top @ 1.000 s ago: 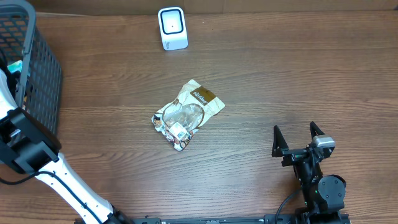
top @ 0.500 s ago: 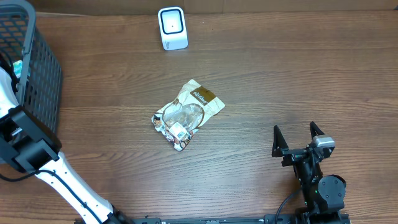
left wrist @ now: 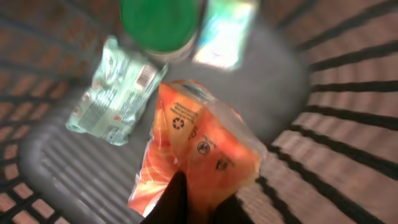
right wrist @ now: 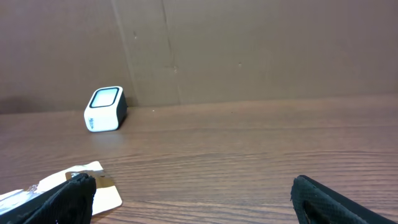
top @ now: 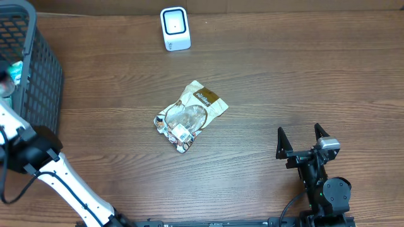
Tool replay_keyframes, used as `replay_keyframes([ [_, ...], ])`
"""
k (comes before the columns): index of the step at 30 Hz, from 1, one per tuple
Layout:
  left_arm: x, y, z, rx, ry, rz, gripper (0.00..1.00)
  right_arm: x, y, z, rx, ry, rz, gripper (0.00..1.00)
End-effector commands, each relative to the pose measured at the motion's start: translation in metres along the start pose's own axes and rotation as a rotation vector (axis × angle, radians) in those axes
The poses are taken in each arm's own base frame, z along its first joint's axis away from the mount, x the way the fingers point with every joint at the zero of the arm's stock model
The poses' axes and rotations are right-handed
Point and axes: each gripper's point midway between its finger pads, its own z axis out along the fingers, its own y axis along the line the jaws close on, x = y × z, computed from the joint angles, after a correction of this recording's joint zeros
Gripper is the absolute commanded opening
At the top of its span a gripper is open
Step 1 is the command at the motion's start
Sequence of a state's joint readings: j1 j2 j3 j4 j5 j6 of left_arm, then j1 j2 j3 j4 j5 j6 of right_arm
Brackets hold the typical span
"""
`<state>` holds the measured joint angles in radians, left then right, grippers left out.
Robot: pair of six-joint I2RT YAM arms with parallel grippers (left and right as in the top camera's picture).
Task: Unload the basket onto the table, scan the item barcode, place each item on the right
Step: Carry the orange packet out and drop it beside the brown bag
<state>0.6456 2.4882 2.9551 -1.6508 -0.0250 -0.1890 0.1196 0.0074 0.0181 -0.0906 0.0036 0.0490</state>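
Note:
Inside the black mesh basket (left wrist: pixel 348 93), my left gripper (left wrist: pixel 198 208) is shut on the lower end of a crinkled orange packet (left wrist: pixel 199 143), which sits pinched between the two dark fingers. The picture is blurred, and I see no barcode on the packet. The white scanner (top: pixel 175 28) stands at the table's far edge; in the right wrist view the scanner (right wrist: pixel 105 109) is left of centre. My right gripper (top: pixel 303 140) stands open and empty near the front right, its fingers wide apart in its own view (right wrist: pixel 193 186).
Also in the basket are a pale green packet (left wrist: pixel 118 87), a green-lidded container (left wrist: pixel 160 22) and a shiny packet (left wrist: pixel 224 31). A brown and white snack bag (top: pixel 189 115) lies mid-table. The basket (top: pixel 44 75) fills the far left corner, with the left arm (top: pixel 38 157) beside it.
The left arm has shifted higher and leftward by the basket, its wrist now blurred over the basket's rim. The right arm and the snack bag have not moved.

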Motion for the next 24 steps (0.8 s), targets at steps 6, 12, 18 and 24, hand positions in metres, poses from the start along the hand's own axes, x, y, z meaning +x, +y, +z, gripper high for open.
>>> replay_keyframes([
  [6, 0.008, -0.069, -0.202, 0.474, -0.333, 0.067, 0.04, 0.002, 0.001, 0.000, -0.008, 0.000, 0.003, 1.00],
  [12, 0.064, -0.131, -0.278, 0.631, -0.388, 0.281, 0.04, 0.002, 0.001, 0.000, -0.008, 0.000, 0.003, 1.00],
  [18, 0.152, -0.197, -0.237, 0.548, -0.107, 0.485, 0.04, 0.002, 0.001, 0.000, -0.008, 0.000, 0.003, 1.00],
  [24, 0.259, -0.233, -0.132, 0.310, 0.267, 0.668, 0.04, 0.002, 0.001, 0.000, -0.008, 0.000, 0.003, 1.00],
])
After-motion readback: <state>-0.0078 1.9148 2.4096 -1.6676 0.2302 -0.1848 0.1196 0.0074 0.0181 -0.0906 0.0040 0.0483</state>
